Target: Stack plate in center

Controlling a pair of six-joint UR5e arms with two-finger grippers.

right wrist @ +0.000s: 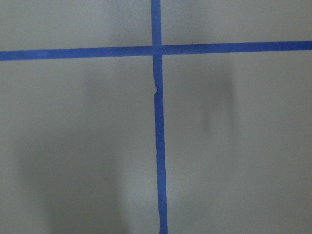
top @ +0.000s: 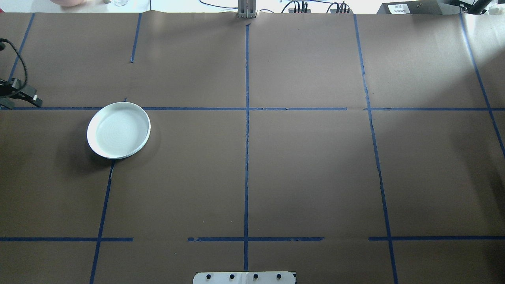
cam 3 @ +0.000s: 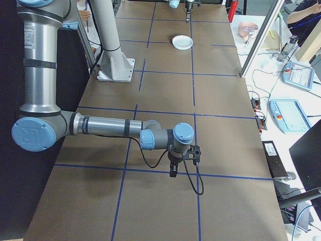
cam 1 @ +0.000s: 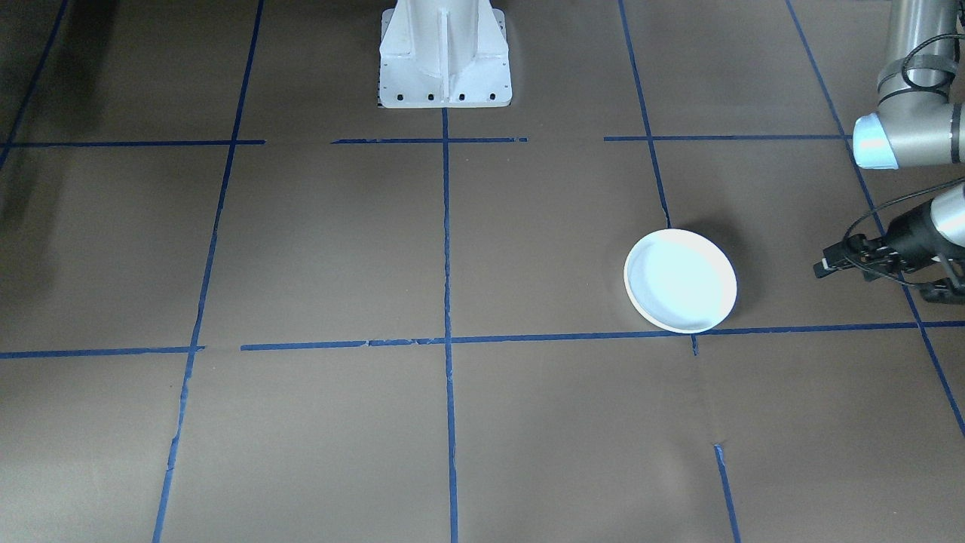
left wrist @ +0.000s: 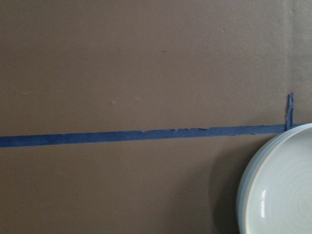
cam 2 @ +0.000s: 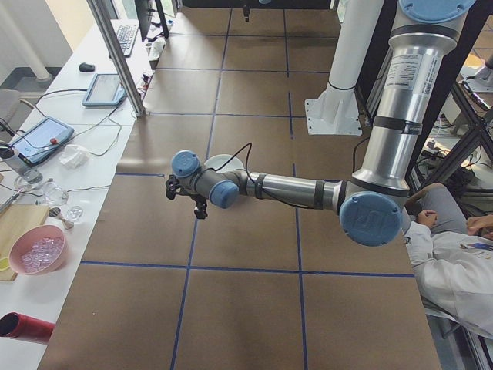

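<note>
The table (top: 307,165), covered in brown paper and marked off into a grid by blue tape lines (top: 247,157), fills every view. The robot's white pedestal (cam 1: 445,56) stands at its edge, on the middle tape line.

The left arm (cam 2: 293,189) reaches out low over the table's left part. The right arm (cam 3: 105,126) does the same over the right part, well apart from anything on the table.

The plate (top: 118,130) — round, shallow, pale bluish-white with a raised rim — lies flat and empty on the paper in the left half of the table, far from the middle line. Its far edge touches one cross tape line, and a lengthwise tape line runs under its near edge. Nothing is stacked on it.

The left gripper (cam 1: 878,273) hovers beside the plate, on the side toward the table's left end, apart from it and not touching; its fingers look spread, with nothing between them. The left wrist view shows part of the plate, rim and inside, at its lower right corner.

The right gripper (cam 3: 179,163) points down over a tape crossing — whether it is apart or together I cannot tell.
</note>
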